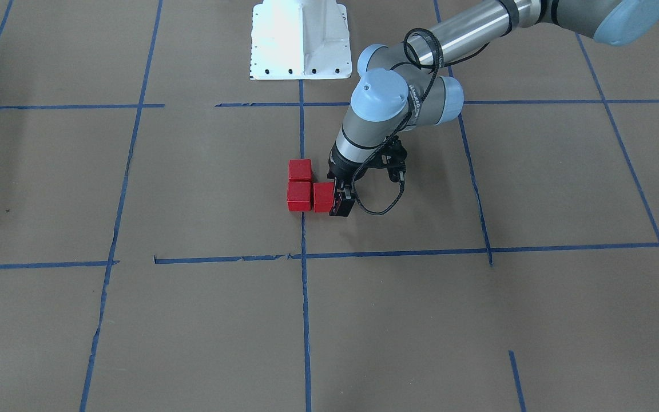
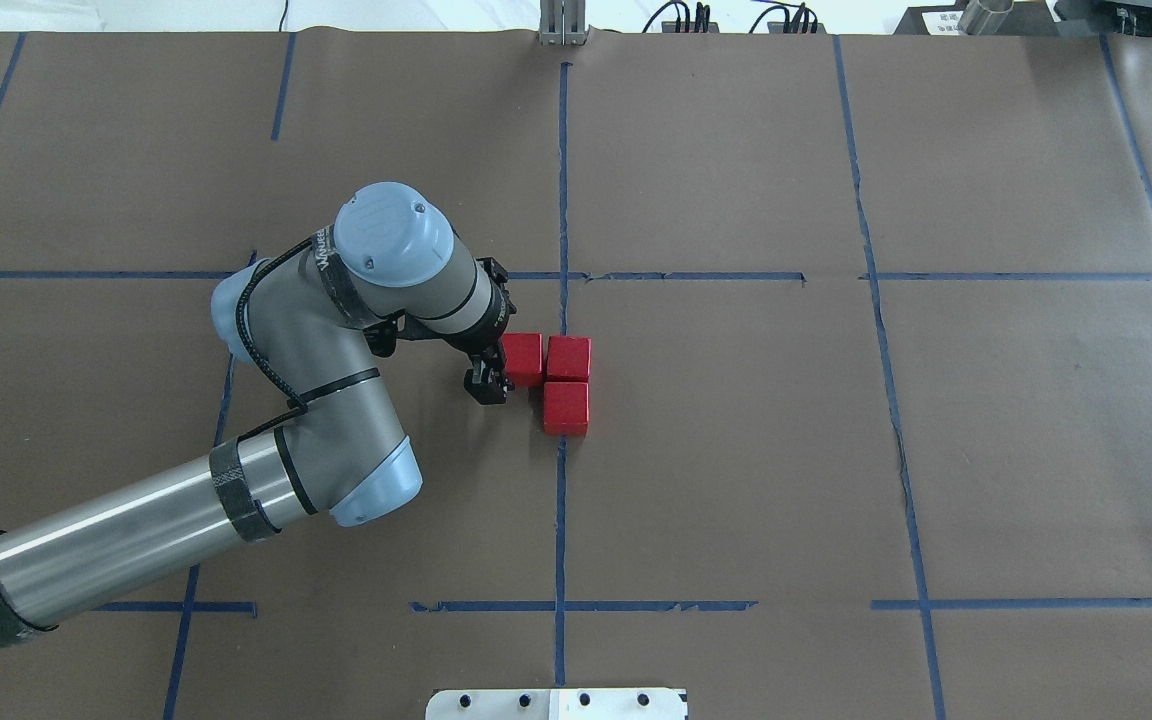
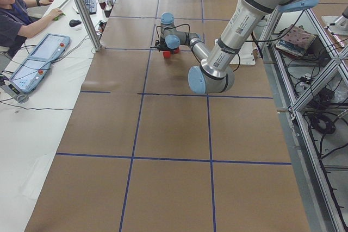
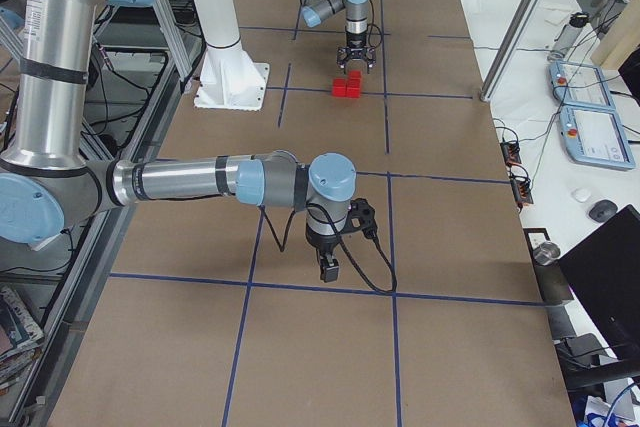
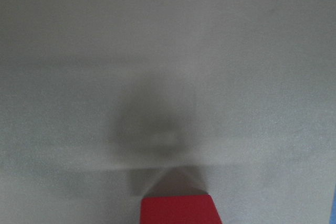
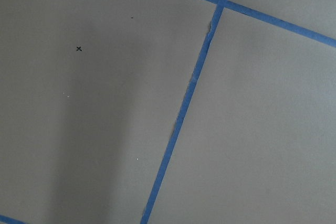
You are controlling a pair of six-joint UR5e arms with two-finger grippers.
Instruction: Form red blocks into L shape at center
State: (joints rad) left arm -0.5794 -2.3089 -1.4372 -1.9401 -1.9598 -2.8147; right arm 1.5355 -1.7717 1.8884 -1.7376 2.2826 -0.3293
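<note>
Three red blocks lie touching in an L on the brown paper center (image 2: pixel 696 440), across a blue tape line. In the overhead view two stand side by side (image 2: pixel 522 360) (image 2: pixel 568 358) and the third (image 2: pixel 565 408) sits just nearer me under the right one. My left gripper (image 2: pixel 492 372) is down at the table against the left-hand block (image 1: pixel 322 196). Its fingers look spread wider than the block, so it is open. The left wrist view is blurred, with a red block (image 5: pixel 178 209) at its bottom edge. My right gripper (image 4: pixel 328 269) hangs over bare paper far off; I cannot tell its state.
The white arm base (image 1: pixel 300 40) stands at the table's robot side. A metal pole (image 3: pixel 87 14) rises at the far edge. Beyond it a person (image 3: pixel 19 9) sits at a side desk with control tablets (image 3: pixel 38 61). Brown paper with blue tape lines (image 6: pixel 181 114) surrounds the blocks.
</note>
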